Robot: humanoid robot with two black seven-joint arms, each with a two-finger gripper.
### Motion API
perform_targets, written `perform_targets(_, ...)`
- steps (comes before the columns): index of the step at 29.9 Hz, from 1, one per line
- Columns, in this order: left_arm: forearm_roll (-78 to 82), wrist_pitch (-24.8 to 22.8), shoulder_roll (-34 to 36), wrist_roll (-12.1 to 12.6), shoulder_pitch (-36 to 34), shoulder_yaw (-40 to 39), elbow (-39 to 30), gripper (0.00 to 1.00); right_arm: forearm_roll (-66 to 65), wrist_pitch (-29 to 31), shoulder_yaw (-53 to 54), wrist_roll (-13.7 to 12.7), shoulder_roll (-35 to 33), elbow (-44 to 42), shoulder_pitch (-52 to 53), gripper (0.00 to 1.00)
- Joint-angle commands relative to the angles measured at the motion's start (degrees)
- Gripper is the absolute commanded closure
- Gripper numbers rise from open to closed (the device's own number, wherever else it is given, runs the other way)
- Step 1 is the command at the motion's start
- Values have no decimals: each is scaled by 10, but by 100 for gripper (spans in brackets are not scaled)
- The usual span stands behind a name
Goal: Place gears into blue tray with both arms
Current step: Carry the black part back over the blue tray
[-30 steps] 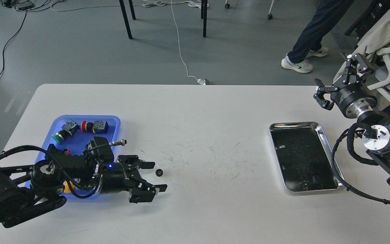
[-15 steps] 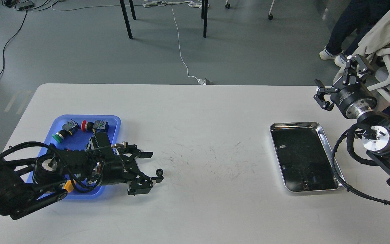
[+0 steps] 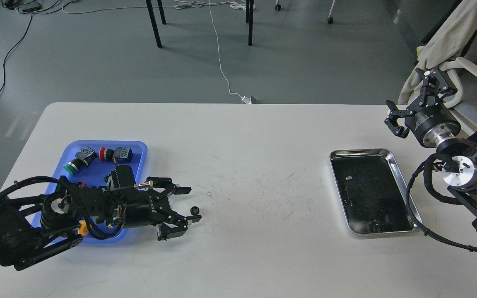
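One small black gear [image 3: 195, 211] lies on the white table just right of the blue tray [image 3: 136, 145]. My left gripper [image 3: 190, 204] lies low over the table, open, with its fingers either side of the gear; the lower fingertip [image 3: 194, 219] is right beside it, and contact cannot be told. The left arm covers the tray's near half. My right gripper [image 3: 406, 96] hangs open and empty above the table's far right corner, beyond the silver tray.
A green-capped switch [image 3: 72, 166] and a red-capped switch [image 3: 109, 154] sit in the blue tray's far part. A shiny silver tray [image 3: 362, 152] with a dark bottom lies at the right. Chair legs and cables are on the floor behind.
My left gripper turned and slid so that its fingers now bracket the gear, which stayed put. The right gripper sank slightly. The person at the back right has walked out of view.
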Motion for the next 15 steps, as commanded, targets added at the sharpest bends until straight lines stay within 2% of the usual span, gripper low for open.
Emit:
perform_targets(1, 8, 8, -7, 0, 5, 0, 12, 21, 0, 0, 0, 0, 4, -5, 0, 1)
perform_targets(15, 18, 49, -43, 0, 11, 1, 53, 32, -2, 1, -2, 0, 10, -11, 0, 1)
